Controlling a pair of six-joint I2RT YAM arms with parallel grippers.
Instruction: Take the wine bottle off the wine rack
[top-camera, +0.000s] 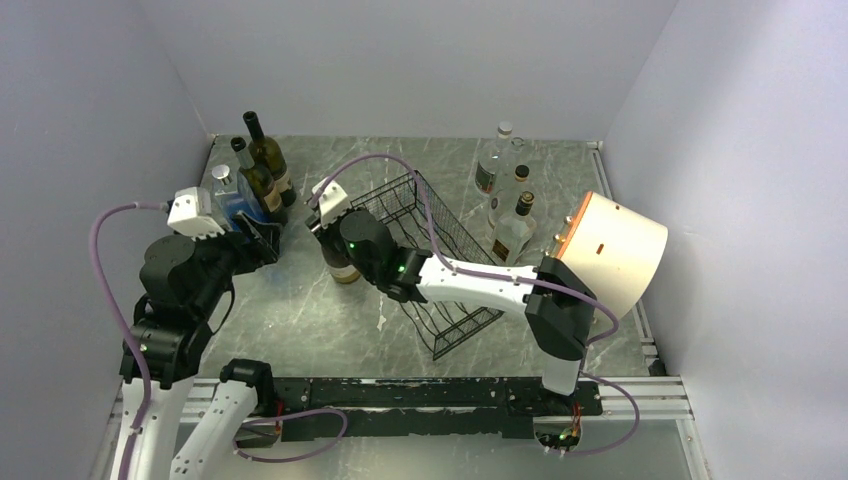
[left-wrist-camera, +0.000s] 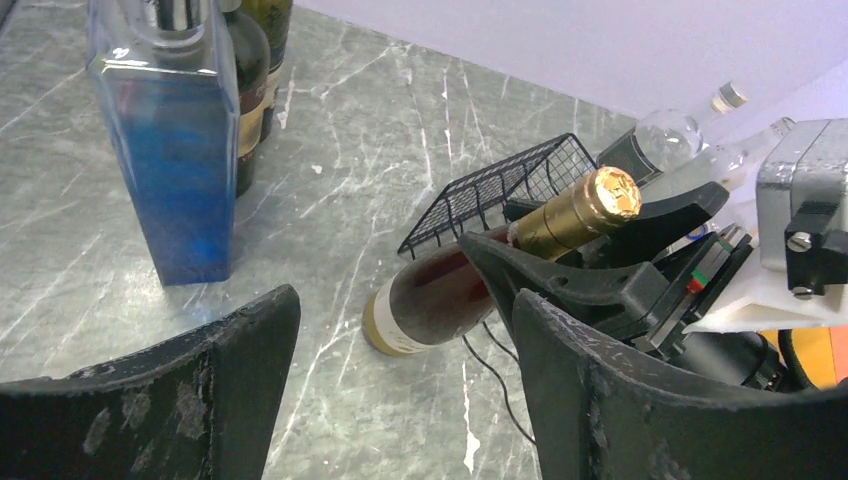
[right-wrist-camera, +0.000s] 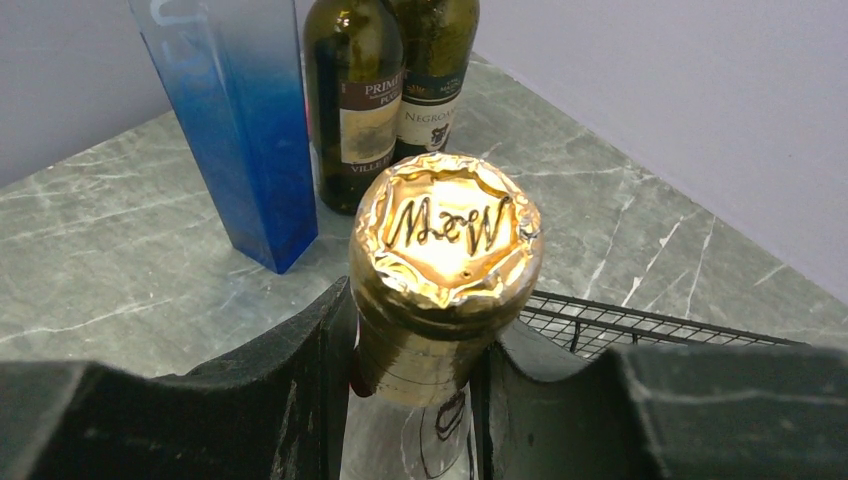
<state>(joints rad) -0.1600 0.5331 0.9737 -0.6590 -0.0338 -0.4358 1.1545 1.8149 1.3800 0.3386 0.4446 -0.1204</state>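
Observation:
The wine bottle (left-wrist-camera: 440, 295) is dark with a cream label and a gold foil cap (right-wrist-camera: 445, 240). It is upright just left of the black wire wine rack (top-camera: 440, 260), outside it, with its base low by the tabletop; I cannot tell if it touches. My right gripper (right-wrist-camera: 415, 370) is opening around the bottle's neck just under the cap, and it shows in the top view (top-camera: 335, 225) too. My left gripper (left-wrist-camera: 400, 400) is open and empty, a short way left of the bottle (top-camera: 343, 268), next to the blue bottle.
A tall blue square bottle (left-wrist-camera: 175, 140) and two dark wine bottles (top-camera: 265, 165) stand at the back left. Several clear bottles (top-camera: 505, 190) stand at the back right behind the rack (left-wrist-camera: 500, 190). A white cylinder (top-camera: 610, 250) lies at the right. Walls close three sides.

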